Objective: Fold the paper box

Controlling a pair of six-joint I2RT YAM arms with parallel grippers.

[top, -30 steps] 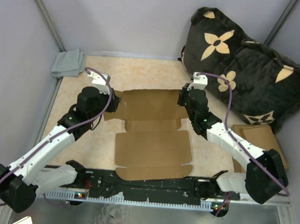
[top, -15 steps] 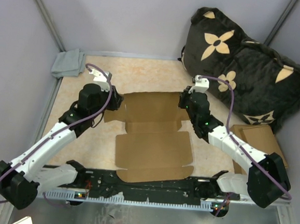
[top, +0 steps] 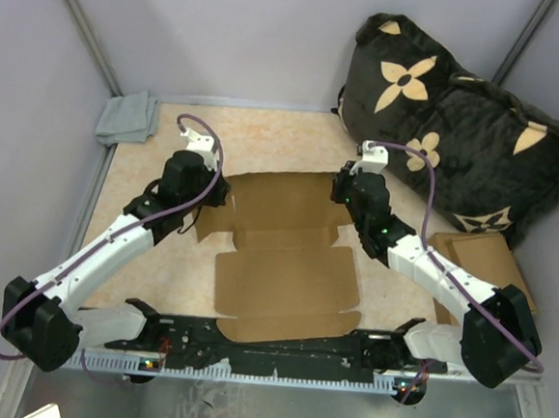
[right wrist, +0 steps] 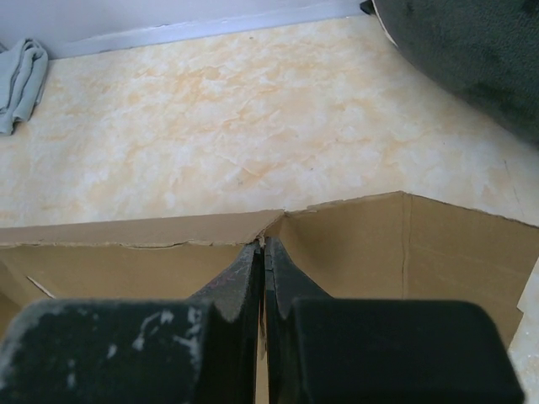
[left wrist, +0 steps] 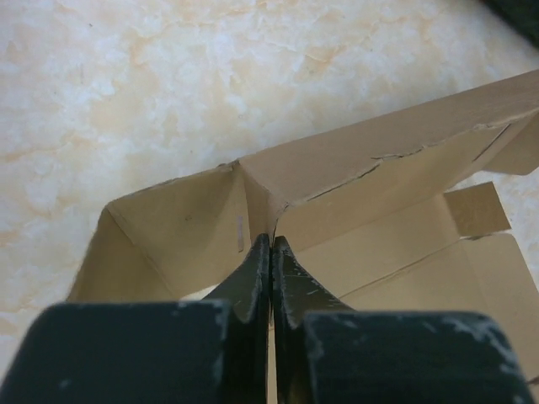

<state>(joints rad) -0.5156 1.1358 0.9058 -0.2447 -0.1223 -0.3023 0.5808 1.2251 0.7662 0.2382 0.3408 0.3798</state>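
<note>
The paper box (top: 289, 273) lies unfolded in the middle of the table, brown and creased, with its far panel raised. My left gripper (top: 219, 193) is at the far left corner, shut on a thin cardboard edge where the side flap (left wrist: 177, 236) meets the back wall (left wrist: 379, 168). My right gripper (top: 343, 189) is at the far right corner, shut on the cardboard seam there. In the left wrist view the closed gripper (left wrist: 271, 241) pinches the fold. The right wrist view shows the closed gripper (right wrist: 263, 244) just below the wall's top edge (right wrist: 354, 227).
A dark pillow (top: 461, 117) with tan flowers leans in the back right corner, close to the right arm. A pile of flat cardboard sheets (top: 484, 259) lies under the right forearm. A grey cloth (top: 127, 118) sits at the back left. Grey walls enclose the marbled table (top: 266, 135).
My left arm has swung right to the box's far left corner and its jaws have shut on the cardboard. The right gripper has stayed shut at the right corner.
</note>
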